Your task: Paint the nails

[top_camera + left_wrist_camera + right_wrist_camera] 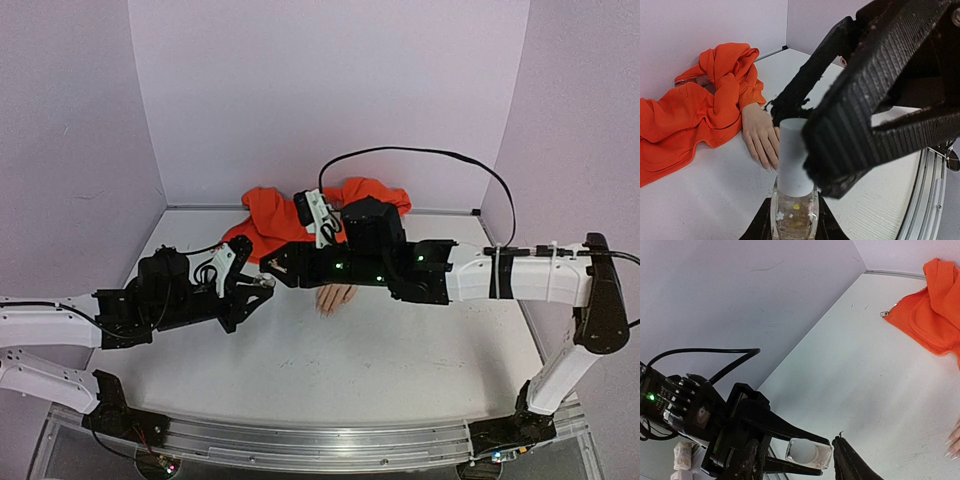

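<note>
A flesh-coloured mannequin hand (335,298) lies palm down on the white table, its wrist in a crumpled orange sleeve (285,218). Its pale glossy nails (766,167) point toward the near edge; they also show at the right edge of the right wrist view (953,446). My left gripper (792,227) is shut on a clear glass polish bottle (792,216) with a white cap (791,157), holding it upright left of the hand. My right gripper (800,465) is open, and its black fingers (865,125) straddle the cap with gaps on both sides.
Lilac walls close the table at the back and both sides. The orange fabric (700,105) spreads along the back wall. A small metal ring (884,314) lies at the fabric's edge. A metal rail (320,445) runs along the near edge.
</note>
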Controlling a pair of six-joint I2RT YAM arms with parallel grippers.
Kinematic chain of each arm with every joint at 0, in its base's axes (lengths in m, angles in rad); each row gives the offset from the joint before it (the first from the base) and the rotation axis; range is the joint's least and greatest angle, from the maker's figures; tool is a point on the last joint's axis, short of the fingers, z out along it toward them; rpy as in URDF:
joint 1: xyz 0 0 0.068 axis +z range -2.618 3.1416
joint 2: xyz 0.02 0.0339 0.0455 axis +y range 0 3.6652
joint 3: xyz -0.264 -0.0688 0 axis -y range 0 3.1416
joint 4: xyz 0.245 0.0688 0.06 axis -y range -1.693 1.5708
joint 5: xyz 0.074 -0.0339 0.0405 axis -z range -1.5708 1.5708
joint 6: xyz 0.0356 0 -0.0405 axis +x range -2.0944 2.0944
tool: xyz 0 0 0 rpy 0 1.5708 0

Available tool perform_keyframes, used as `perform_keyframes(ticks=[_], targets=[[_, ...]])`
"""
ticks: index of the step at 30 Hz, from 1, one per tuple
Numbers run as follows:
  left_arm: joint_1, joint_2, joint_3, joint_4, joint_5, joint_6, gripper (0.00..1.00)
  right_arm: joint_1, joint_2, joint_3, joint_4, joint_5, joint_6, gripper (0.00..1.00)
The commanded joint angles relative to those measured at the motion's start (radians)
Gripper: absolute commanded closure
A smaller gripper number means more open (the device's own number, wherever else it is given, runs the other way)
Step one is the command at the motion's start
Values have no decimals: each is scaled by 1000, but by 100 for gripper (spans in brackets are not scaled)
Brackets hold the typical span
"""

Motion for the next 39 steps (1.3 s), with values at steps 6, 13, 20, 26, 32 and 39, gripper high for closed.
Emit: perform_keyframes(ticks=[6,13,20,26,32,39], targets=[[-6,-7,25,48,-16,26,100,16,70,113,-1,-23,-9,61],[-6,-19,28,48,60,30,100,16,55,106,-2,-57,-74,100],[-6,-41,28,70,442,47,100,9,-150,-199,314,-809,-524,100],[-8,4,66,78,560,22,100,0,-154,-156,171,-736,-523,100],[-9,24,85,79,441,7,100,0,-235,-188,114,-266,-402,27],[-9,-10,39,79,71,5,100,0,-261,-208,24,38,-124,11]])
